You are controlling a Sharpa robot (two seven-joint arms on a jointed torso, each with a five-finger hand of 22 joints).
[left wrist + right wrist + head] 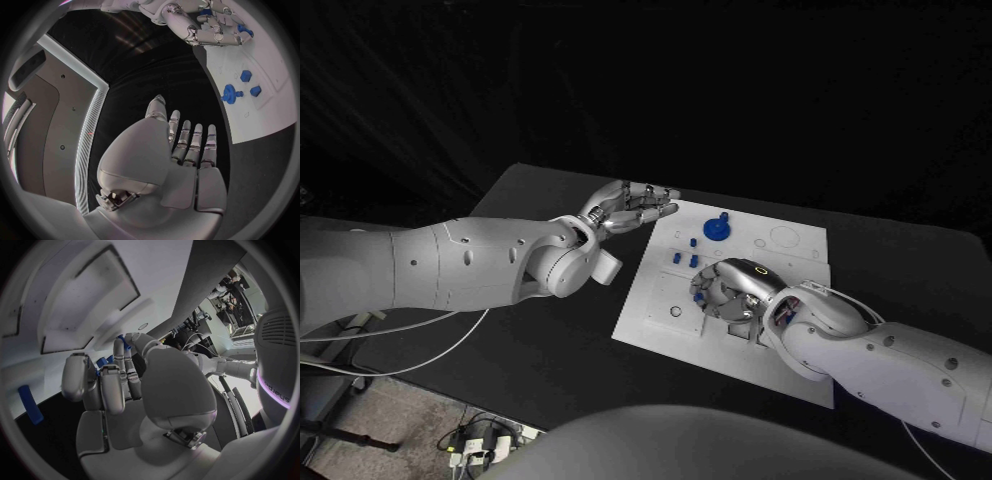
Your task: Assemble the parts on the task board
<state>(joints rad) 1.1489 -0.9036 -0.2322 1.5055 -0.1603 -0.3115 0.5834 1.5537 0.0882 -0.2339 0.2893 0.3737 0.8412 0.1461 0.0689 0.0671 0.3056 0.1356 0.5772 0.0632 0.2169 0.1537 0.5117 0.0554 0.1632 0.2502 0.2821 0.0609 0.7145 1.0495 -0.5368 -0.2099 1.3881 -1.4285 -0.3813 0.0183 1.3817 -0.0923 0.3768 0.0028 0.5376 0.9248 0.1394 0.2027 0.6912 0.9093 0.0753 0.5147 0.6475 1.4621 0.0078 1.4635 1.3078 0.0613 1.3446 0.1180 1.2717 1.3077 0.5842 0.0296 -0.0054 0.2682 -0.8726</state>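
Task board (653, 320) sits mid black table (531, 360). Left hand (630, 207) hovers off the board's far-left edge, fingers spread and straight, holding nothing. Right hand (728, 291) is curled down over the board's middle, covering parts there; whether it grips one, cannot tell. Blue round part (717, 228) stands near the board's far edge, small blue pegs (682, 258) between it and the right hand. Cables (480, 440) lie on the floor beside the table.

One task board (733, 310), several blue parts (717, 229)
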